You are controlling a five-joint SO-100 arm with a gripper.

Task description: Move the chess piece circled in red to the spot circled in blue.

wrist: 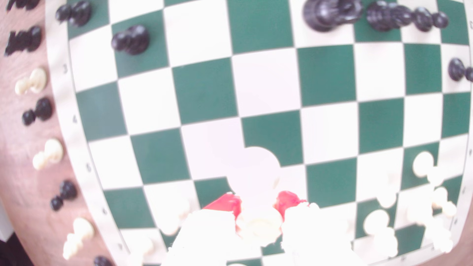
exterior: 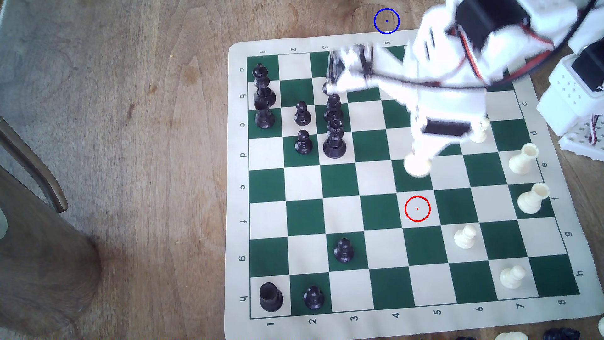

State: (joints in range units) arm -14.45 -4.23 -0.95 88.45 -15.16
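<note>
- White queen [wrist: 258, 225] is up between the gripper's [wrist: 258, 204] red-tipped fingers [wrist: 227, 203], pinched on both sides in the wrist view, its round base [wrist: 261, 166] showing pale against the squares beyond it.
- From the exterior view, that cream base [exterior: 416, 165] pokes out under the blurred white arm [exterior: 438, 98], above the squares of the green-and-cream chess mat [exterior: 238, 209]; it clears the board there.
- Red circle [exterior: 417, 208] sits on a bare cream square, just below the carried piece in the exterior view.
- Blue circle [exterior: 386, 21] is drawn on bare brown wooden table [exterior: 130, 130], just past the mat's far edge, well apart from the gripper.
- Black pieces cluster at the exterior view's left: a black king [exterior: 261, 76], two black pawns [exterior: 302, 112], and a tall black queen [exterior: 334, 140].
- Cream rooks [exterior: 523, 158] stand along the exterior view's right edge of the board, with cream pawns [exterior: 464, 236] lower down.
- Off the board, the wrist view catches captured pieces in a row on the wood, black and cream mixed [wrist: 32, 80].
</note>
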